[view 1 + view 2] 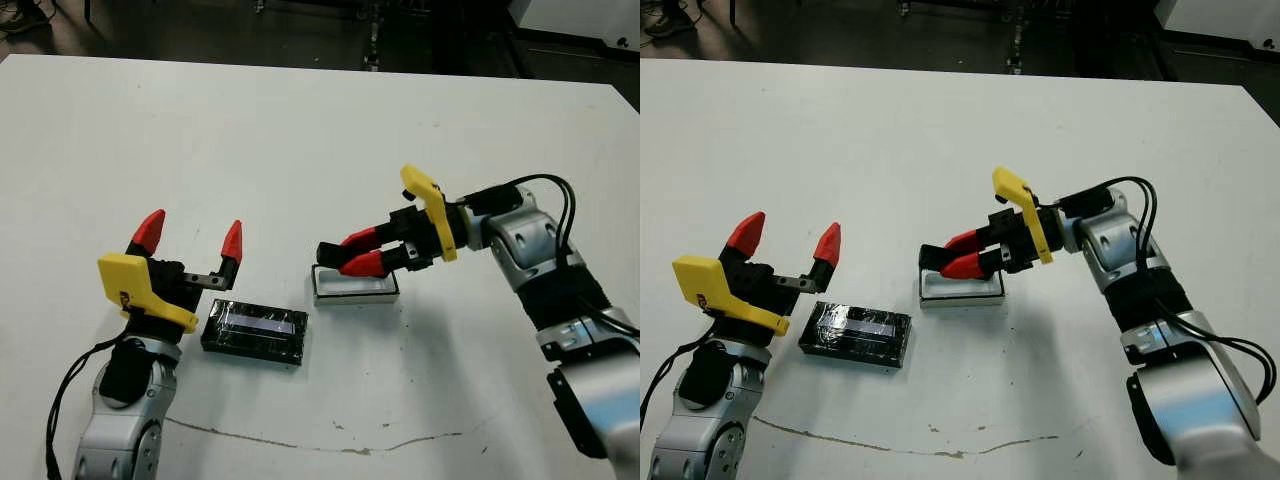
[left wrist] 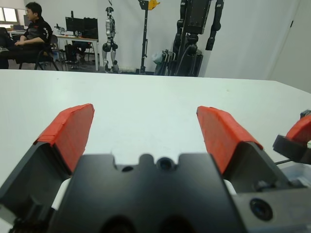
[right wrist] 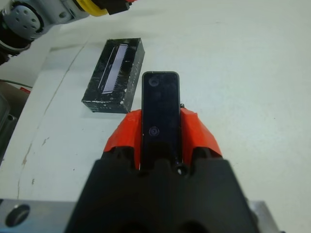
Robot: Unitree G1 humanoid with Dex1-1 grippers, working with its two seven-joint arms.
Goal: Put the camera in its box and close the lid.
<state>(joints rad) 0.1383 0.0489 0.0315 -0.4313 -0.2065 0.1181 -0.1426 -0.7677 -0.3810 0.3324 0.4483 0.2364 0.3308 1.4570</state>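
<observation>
The slim black camera (image 3: 160, 109) is pinched between the red fingers of my right gripper (image 1: 352, 252), which is shut on it. It hangs just above the box (image 1: 356, 287), a small white tray, with the camera's free end (image 1: 323, 252) about over the tray's left end. To the left, the black lid (image 1: 254, 332) with its pale strip lies flat on the table, also in the right wrist view as the lid (image 3: 115, 74). My left gripper (image 1: 192, 238) stands open right behind the lid, nothing between its fingers (image 2: 73, 130).
A thin dark scuff line (image 1: 300, 440) runs along the white table (image 1: 300, 140) near its front edge. Beyond the far edge are dark floor and equipment stands, and a seated person (image 2: 30, 29) shows far off in the left wrist view.
</observation>
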